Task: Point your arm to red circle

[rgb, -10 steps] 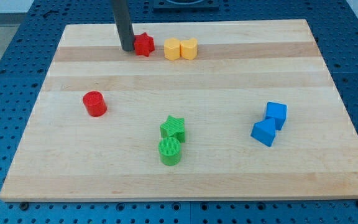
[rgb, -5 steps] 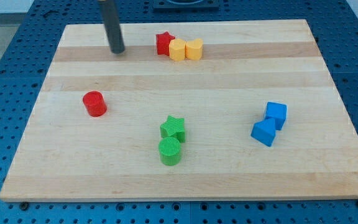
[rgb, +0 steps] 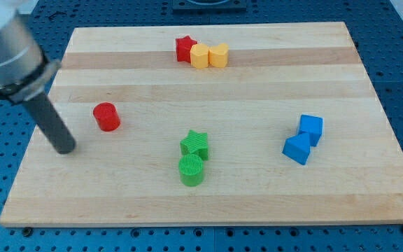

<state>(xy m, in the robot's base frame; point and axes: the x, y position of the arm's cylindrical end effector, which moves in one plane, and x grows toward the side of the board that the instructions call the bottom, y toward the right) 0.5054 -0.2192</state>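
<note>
The red circle is a short red cylinder on the left part of the wooden board. My tip rests on the board to the lower left of the red circle, about a block's width away and not touching it. The rod slants up to the view's left into the grey arm body.
A red star touches two yellow blocks in a row near the view's top. A green star sits against a green cylinder at the lower middle. Two blue blocks touch at the right.
My tip has moved from the view's top, left of the red star, down and to the left to beside the red circle. The red star was pushed right against the yellow blocks earlier.
</note>
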